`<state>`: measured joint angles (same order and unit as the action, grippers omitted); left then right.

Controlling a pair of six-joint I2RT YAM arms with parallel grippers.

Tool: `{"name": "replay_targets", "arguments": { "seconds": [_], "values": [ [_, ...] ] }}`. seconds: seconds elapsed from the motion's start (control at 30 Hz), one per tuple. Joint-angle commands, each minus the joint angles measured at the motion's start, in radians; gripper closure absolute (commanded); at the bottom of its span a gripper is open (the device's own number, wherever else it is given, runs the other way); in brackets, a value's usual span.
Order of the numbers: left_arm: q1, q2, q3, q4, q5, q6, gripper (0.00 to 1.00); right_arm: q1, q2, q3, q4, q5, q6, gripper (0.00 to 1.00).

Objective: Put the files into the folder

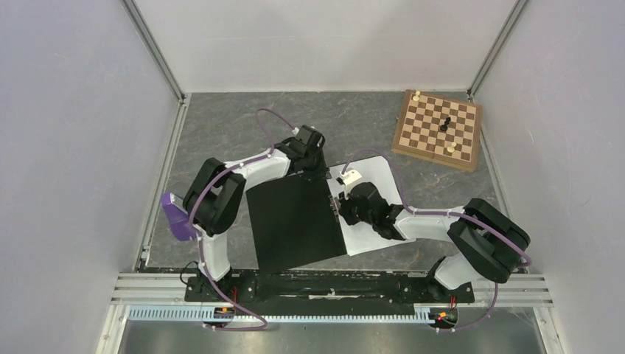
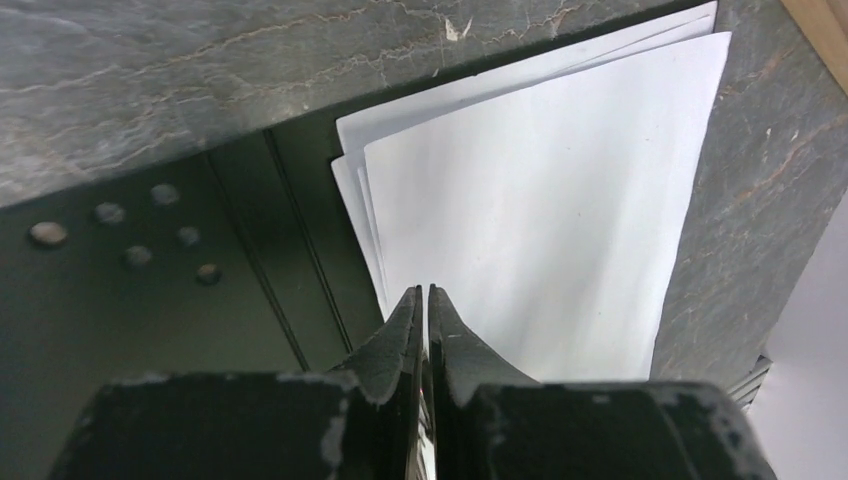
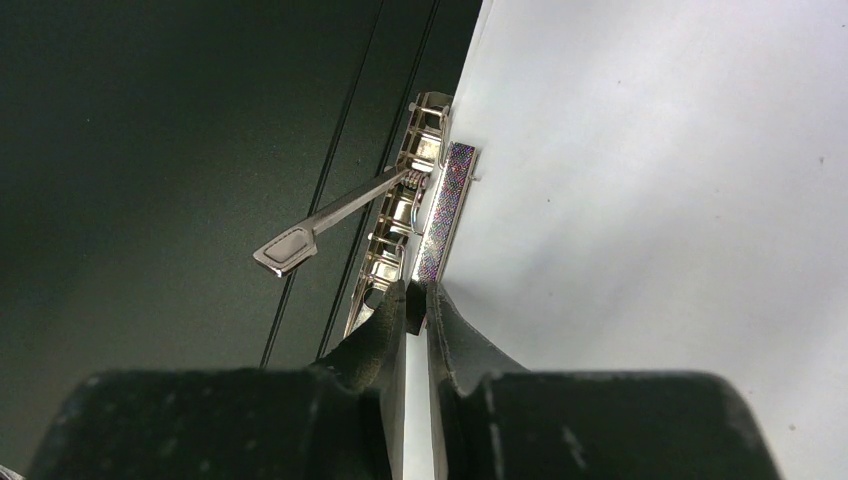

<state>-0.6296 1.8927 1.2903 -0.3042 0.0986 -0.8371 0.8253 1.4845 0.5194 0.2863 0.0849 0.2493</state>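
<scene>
The folder lies open with its black inner face up. The white files lie stacked on its right half, slightly fanned. My left gripper is shut at the folder's far edge by the spine. In the left wrist view its tips sit over the near edge of the files, beside the black folder face. My right gripper is at the spine. In the right wrist view it is closed on the near end of the metal clip, whose lever is raised, between the folder and the files.
A wooden chessboard with a few pieces lies at the back right, and its corner shows in the left wrist view. A purple part sits by the left arm. Grey walls close in the stone-look table.
</scene>
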Motion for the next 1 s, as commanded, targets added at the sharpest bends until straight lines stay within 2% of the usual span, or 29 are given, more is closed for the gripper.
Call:
{"name": "replay_targets", "arguments": {
  "seconds": [0.0, 0.13, 0.37, 0.6, 0.83, 0.97],
  "values": [
    [0.006, 0.057, 0.002, 0.131, 0.102, -0.012, 0.91, 0.001, 0.014, -0.028, -0.131, -0.031, -0.020, 1.00],
    [0.008, 0.093, -0.010, 0.127, 0.096, -0.023, 0.94, 0.002, 0.013, 0.009, -0.160, -0.024, -0.016, 1.00],
    [0.015, 0.140, -0.020, 0.014, 0.032, -0.046, 0.98, 0.006, -0.005, 0.104, -0.227, -0.020, -0.003, 0.90],
    [0.019, 0.153, -0.026, -0.010, 0.005, -0.046, 0.98, 0.031, -0.044, 0.205, -0.332, 0.021, -0.004, 0.81],
    [0.021, 0.151, -0.028, -0.010, 0.002, -0.039, 0.98, 0.076, -0.120, 0.314, -0.449, 0.154, -0.012, 0.75],
    [0.021, 0.152, -0.030, -0.010, 0.000, -0.037, 0.98, 0.097, -0.104, 0.389, -0.513, 0.221, -0.032, 0.73]
  ]
}}
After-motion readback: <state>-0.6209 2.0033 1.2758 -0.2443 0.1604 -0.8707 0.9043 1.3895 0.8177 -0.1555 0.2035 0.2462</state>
